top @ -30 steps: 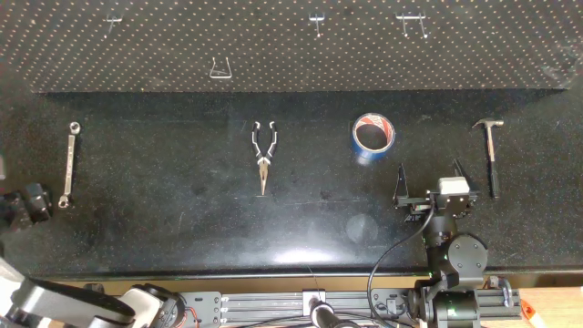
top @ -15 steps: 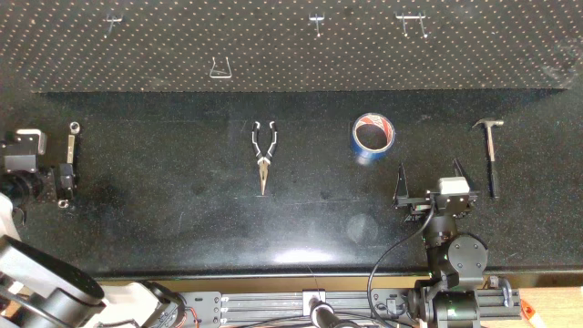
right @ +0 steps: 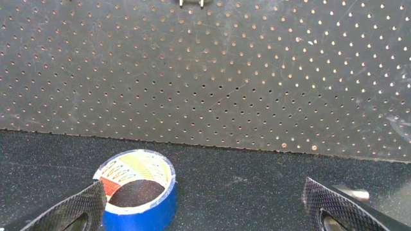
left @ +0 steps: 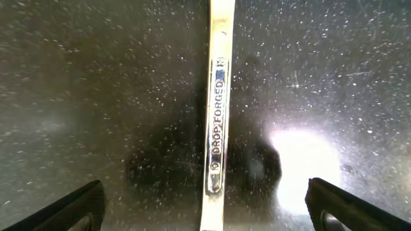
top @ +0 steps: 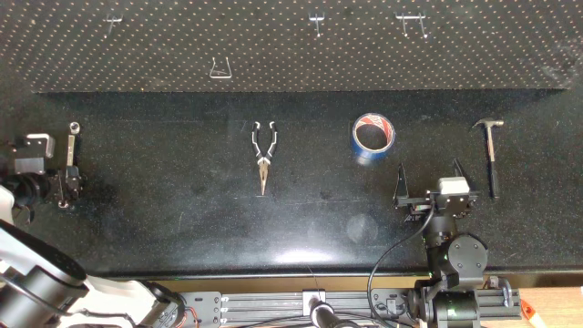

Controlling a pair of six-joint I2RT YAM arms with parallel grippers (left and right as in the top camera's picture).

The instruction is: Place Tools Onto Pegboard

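Observation:
A silver wrench [top: 69, 164] lies at the far left of the black table. My left gripper [top: 64, 179] hovers right over it, open; in the left wrist view the wrench shaft [left: 215, 115] runs midway between the two fingertips [left: 67, 210], which stand apart from it on either side. My right gripper [top: 428, 187] rests open near the front right, with nothing in it. It faces the blue tape roll [right: 136, 189] and the pegboard [right: 212, 77]. Needle-nose pliers [top: 264, 155], the tape roll [top: 373, 137] and a hammer [top: 491, 157] lie in a row across the table.
The pegboard [top: 273, 46] stands along the table's back edge, carrying several metal hooks: one at the left [top: 112, 23], a triangular one [top: 219, 70], one in the middle [top: 316, 20] and a double one [top: 412, 24]. Bare table lies between the tools.
My left arm has come in from the left edge and settled its open gripper over the wrench, a little lower than half a second ago. The right arm has stayed put.

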